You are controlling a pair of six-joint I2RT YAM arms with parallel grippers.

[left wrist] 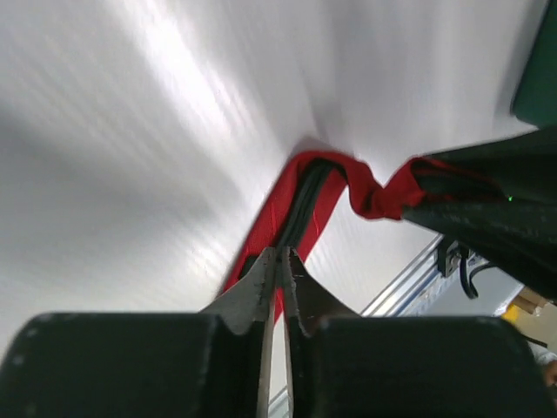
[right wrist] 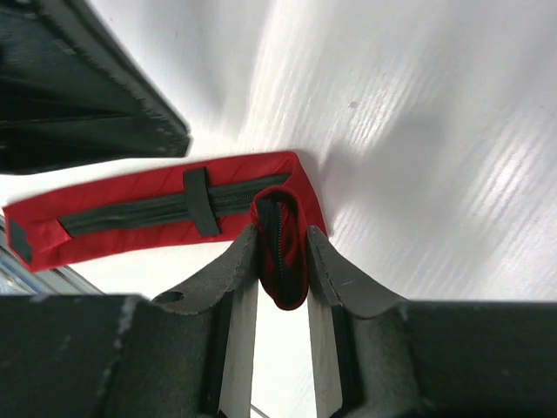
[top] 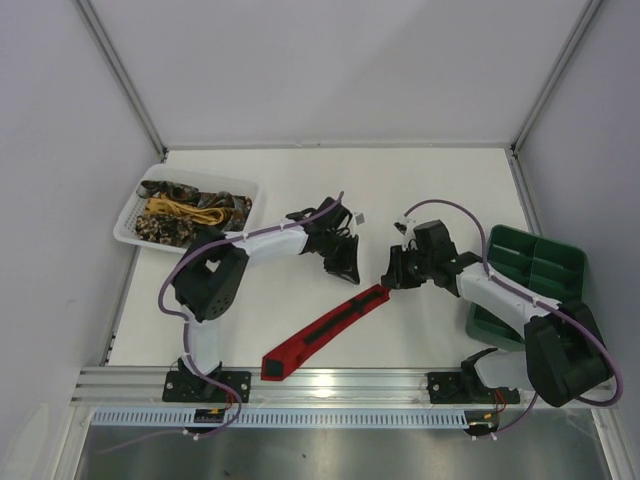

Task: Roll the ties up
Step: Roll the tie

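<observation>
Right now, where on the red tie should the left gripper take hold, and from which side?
Take the red tie at the short stretch that lifts off the table beside the folded tip pinched in the right gripper. The left gripper could probably come in from its own side, fingers across the width. Elsewhere the tie lies flat, offering no raised edge.

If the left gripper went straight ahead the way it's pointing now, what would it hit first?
Most likely the red tie, lying on the table just beyond the left gripper, though depth is hard to judge.
</observation>
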